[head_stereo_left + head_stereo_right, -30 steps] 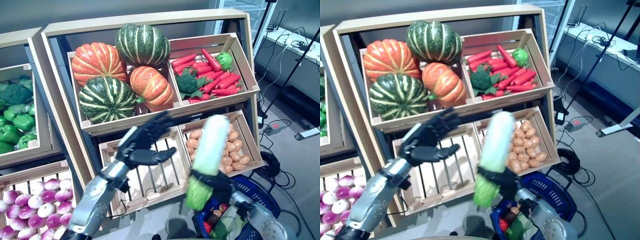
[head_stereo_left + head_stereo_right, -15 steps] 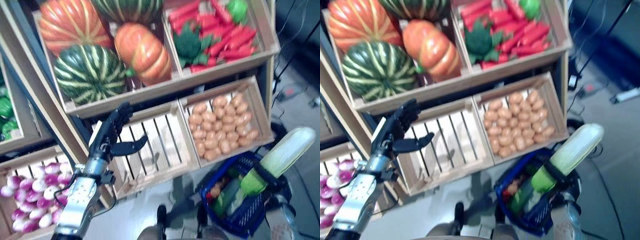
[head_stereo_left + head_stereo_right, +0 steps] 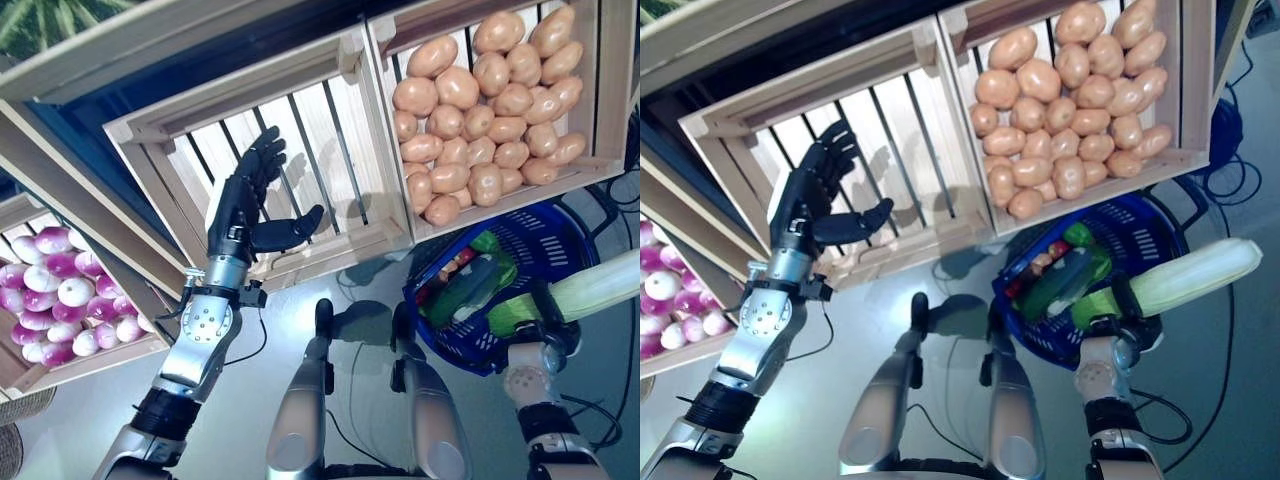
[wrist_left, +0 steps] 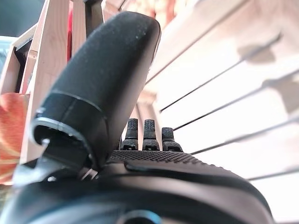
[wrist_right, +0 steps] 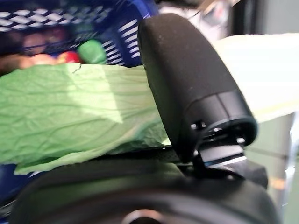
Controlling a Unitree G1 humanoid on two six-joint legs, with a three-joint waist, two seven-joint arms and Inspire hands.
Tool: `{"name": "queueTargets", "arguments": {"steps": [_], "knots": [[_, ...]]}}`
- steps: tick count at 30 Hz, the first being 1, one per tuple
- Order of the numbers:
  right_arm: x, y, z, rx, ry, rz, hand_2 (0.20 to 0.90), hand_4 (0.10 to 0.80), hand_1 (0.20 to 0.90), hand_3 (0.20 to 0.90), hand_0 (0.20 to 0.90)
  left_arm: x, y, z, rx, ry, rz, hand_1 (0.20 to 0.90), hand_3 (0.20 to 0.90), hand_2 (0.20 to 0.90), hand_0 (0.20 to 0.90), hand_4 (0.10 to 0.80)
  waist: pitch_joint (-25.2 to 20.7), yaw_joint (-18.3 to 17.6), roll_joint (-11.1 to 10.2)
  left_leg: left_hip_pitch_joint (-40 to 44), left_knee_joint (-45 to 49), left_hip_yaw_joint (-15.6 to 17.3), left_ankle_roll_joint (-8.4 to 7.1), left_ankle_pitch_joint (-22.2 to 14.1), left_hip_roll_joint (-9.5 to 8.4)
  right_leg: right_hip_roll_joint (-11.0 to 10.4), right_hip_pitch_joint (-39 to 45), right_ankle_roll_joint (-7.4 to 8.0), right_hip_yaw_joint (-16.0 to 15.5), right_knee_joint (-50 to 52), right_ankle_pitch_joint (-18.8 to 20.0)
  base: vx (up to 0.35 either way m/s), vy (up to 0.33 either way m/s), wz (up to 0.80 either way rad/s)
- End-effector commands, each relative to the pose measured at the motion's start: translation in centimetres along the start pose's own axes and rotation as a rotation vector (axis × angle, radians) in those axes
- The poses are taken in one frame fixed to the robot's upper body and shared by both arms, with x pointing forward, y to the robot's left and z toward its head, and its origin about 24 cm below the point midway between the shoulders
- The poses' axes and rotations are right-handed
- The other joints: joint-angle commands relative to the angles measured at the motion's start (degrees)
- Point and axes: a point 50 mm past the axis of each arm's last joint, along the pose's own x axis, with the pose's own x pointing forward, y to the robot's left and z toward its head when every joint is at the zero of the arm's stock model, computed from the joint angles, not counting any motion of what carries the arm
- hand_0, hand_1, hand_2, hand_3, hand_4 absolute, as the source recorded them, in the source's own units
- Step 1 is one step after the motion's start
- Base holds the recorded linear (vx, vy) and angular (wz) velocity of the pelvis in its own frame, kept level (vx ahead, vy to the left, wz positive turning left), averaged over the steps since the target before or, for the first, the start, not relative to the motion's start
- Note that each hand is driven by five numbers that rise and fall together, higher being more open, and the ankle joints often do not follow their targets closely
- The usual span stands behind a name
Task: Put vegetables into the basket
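While the long pale-green and white leafy cabbage (image 3: pixel 1175 280) lies nearly level across the rim of the blue plastic mesh basket (image 3: pixel 1160 232), its darker leafy end over the basket and its pale end jutting out past the basket's far side, the right hand (image 5: pixel 196 93) has it clamped, the thumb pressed down over the green leaves. I cannot make out that hand's other fingers. The basket already holds several vegetables, among them something long and green (image 3: pixel 1055 282) and a small red piece (image 3: pixel 1038 266).

I judge this to be the placing step: the cabbage is over the basket but not yet inside it. The next move calls for tipping the leafy end down into the basket, lowering until the cabbage rests on what is already there, then easing the thumb off. Long as it is, it may well end up leaning on the rim.

Just beyond the basket stands a slatted wooden crate of tan potatoes (image 3: pixel 490 100). Beside that, further from the basket, the left hand (image 3: pixel 245 205) is held up before an empty slatted wooden crate (image 3: pixel 300 150), fingers straight and together, thumb out, holding nothing. Well away from the basket sits a crate of purple-and-white turnips (image 3: pixel 60 310).
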Motion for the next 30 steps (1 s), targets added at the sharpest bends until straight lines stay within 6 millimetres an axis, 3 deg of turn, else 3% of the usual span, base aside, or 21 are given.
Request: {"name": "queueTargets", "arguments": {"steps": [1, 3, 9, 20, 21, 22, 30], "knots": [[0.4, 2.5, 3.0, 0.129, -0.092, 0.101, 0.300, 0.400, 0.300, 0.300, 0.300, 1.8, -1.5, 5.6, -0.158, -0.348, -0.072, 0.900, 0.900, 0.900, 0.900, 0.800, 0.53, 0.56, -0.23, -7.10, 5.86, -1.46, 0.09, -1.70, -4.50, -0.96, -0.69, -0.23, -1.94, 3.73, -1.54, -0.073, -0.018, 0.04], [0.5, 4.2, 2.4, 0.122, -0.044, 0.119, 0.300, 0.400, 0.300, 0.300, 0.300, 2.2, -2.3, 5.4, -0.287, -0.344, -0.106, 0.900, 0.900, 0.900, 0.900, 0.800, 0.53, 1.17, 0.03, -10.16, 8.00, -1.05, 0.55, -2.43, -5.69, -1.32, -4.59, -0.38, -2.14, 6.43, -2.19, -0.094, -0.023, 0.07], [1.4, 6.0, 1.5, 0.128, 0.119, 0.155, 0.300, 0.400, 0.300, 0.300, 0.300, 2.7, -3.9, 5.3, -0.432, -0.341, -0.178, 0.900, 0.900, 0.900, 0.900, 0.800, 0.53, 2.44, 0.56, -17.06, 13.56, -1.52, 1.25, -3.50, -6.47, -2.40, -12.51, -0.48, -1.26, 11.79, -2.78, -0.074, -0.011, 0.19], [2.3, 5.8, 0.5, 0.306, 0.314, 0.094, 0.300, 0.400, 0.300, 0.300, 0.300, 3.5, -3.9, 6.0, -0.505, -0.371, -0.231, 0.900, 0.900, 0.900, 0.900, 0.800, 0.53, 3.50, 1.24, -22.52, 17.21, -1.40, 1.93, -4.32, -7.18, -2.33, -18.21, -0.78, -0.41, 15.00, -2.88, -0.041, -0.043, 0.07], [2.4, 5.6, 0.5, 0.335, 0.339, 0.072, 0.712, 0.675, 0.712, 0.712, 0.712, 3.6, -3.9, 6.1, -0.503, -0.377, -0.238, 0.900, 0.900, 0.900, 0.900, 0.800, 0.53, 3.57, 1.36, -22.70, 17.42, -1.30, 1.95, -4.42, -7.22, -2.37, -18.48, -0.77, -0.44, 15.25, -2.86, -0.030, -0.017, 0.08], [2.5, 5.4, 0.6, 0.363, 0.351, 0.050, 0.900, 0.800, 0.900, 0.900, 0.900, 3.6, -3.9, 6.3, -0.506, -0.385, -0.243, 0.900, 0.900, 0.900, 0.900, 0.800, 0.53, 3.62, 1.44, -22.73, 17.55, -1.25, 1.94, -4.55, -7.22, -2.42, -18.59, -0.74, -0.51, 15.45, -2.89, -0.021, -0.012, 0.06], [2.9, 4.1, 1.0, 0.425, 0.359, -0.072, 0.900, 0.800, 0.900, 0.900, 0.900, 3.8, -3.6, 7.0, -0.485, -0.417, -0.270, 0.900, 0.900, 0.900, 0.900, 0.800, 0.53, 3.55, 0.75, -20.68, 17.76, -1.23, 1.85, -5.48, -7.36, -1.61, -16.63, -0.98, -0.75, 15.71, -3.24, -0.002, -0.002, 0.01]]}}
